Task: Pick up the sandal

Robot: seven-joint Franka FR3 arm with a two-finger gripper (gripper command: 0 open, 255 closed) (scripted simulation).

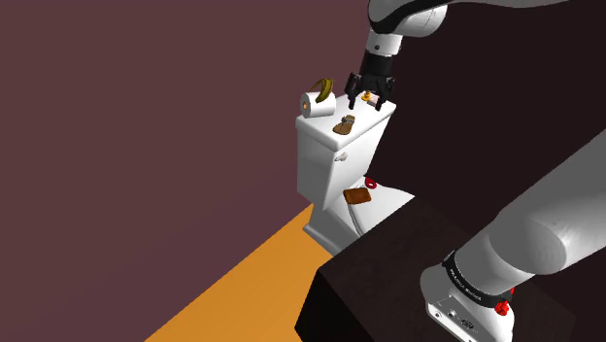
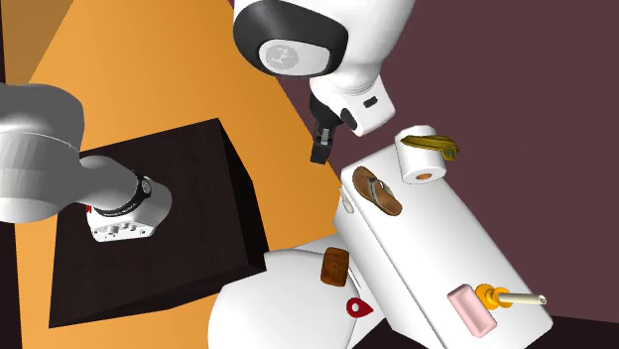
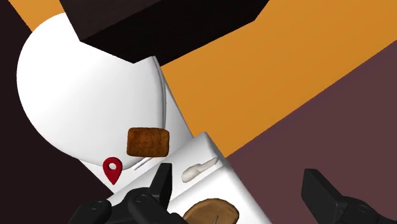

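1. The black gripper hangs above the toilet tank with its two fingers spread wide, pinching nothing.
2. Right beneath it the brown sandal lies flat on the white tank lid. In the wrist view one rounded end of the sandal shows close by one finger, not midway between the two. The gripper therefore looks off-centre over it.
3. In the shoulder view the gripper hovers clear above the lid, and the sandal sits below it and toward that view's left. In the second exterior view the sandal lies to the lower right of the gripper.
4. The sandal's long axis runs slantwise across the lid. I judge the move calls for a short shift over the sandal's middle, with the fingers set across its narrow width, then a straight descent.
5. Just beyond the sandal stands a toilet-paper roll with a banana on top, near enough to be brushed.
6. Farther off, a brown block and a red pin-shaped marker rest on the toilet's closed cover. The dark stand lies beyond.
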